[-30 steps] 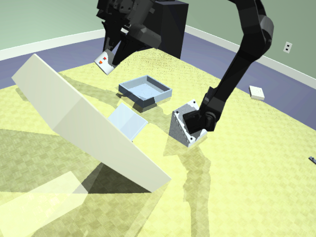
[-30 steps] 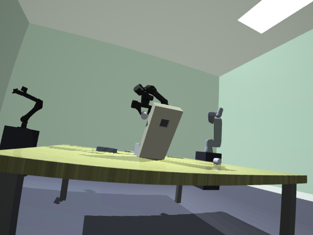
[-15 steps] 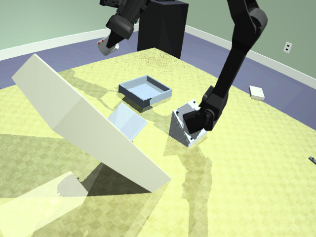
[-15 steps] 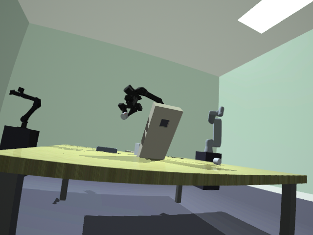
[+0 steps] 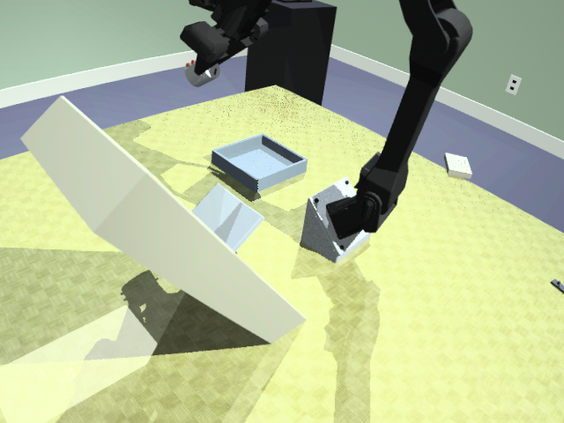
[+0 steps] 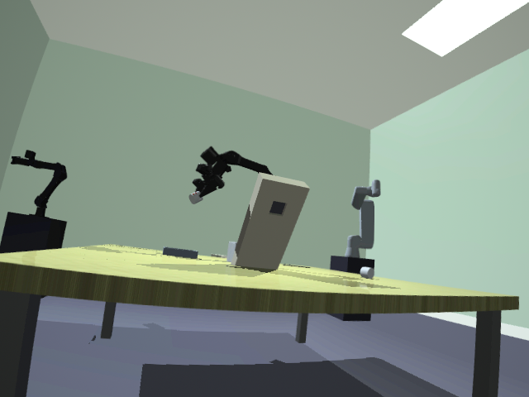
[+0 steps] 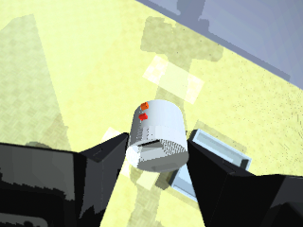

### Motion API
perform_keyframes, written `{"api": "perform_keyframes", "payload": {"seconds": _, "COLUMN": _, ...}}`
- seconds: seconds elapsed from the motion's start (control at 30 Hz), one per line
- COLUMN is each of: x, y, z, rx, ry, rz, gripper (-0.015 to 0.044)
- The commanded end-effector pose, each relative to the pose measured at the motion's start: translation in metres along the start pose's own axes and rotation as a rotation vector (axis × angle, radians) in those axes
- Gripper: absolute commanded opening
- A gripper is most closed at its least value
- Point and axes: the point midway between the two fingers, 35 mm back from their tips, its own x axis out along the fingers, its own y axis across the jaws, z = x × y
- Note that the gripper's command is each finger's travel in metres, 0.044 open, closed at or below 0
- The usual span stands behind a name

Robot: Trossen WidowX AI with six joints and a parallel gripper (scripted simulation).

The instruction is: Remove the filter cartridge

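The filter cartridge [image 5: 196,80] [image 6: 194,198] [image 7: 160,132] is a short grey-white cylinder with two red marks on its side. My gripper [image 5: 204,70] [image 6: 200,191] [image 7: 157,141] is shut on it and holds it high in the air, clear of the panel. The white service panel [image 5: 114,181] [image 6: 264,232] leans on the table, and its dark socket [image 6: 278,208] is empty. The blue tray [image 5: 282,174] [image 6: 179,251] [image 7: 215,142] sits on the table far below the cartridge. In the wrist view the cartridge and the right finger hide part of the tray.
My arm's wedge-shaped mount [image 5: 318,223] stands right of the tray. A light-blue sloped block [image 5: 227,218] lies behind the panel. A dark pedestal [image 5: 291,49] stands beyond the table. A black arm [image 6: 42,184], a grey arm [image 6: 363,222] and a small cylinder [image 6: 366,271] stand far off.
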Motion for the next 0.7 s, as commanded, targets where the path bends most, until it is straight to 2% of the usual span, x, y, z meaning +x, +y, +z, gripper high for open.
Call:
{"api": "perform_keyframes", "payload": {"seconds": 0.0, "x": 0.013, "y": -0.023, "z": -0.007, "rx": 0.066, "ry": 0.005, "rz": -0.039, "gripper": 0.0000}}
{"api": "perform_keyframes", "payload": {"seconds": 0.67, "x": 0.076, "y": -0.125, "z": -0.070, "rx": 0.395, "ry": 0.005, "rz": -0.235, "gripper": 0.0000}}
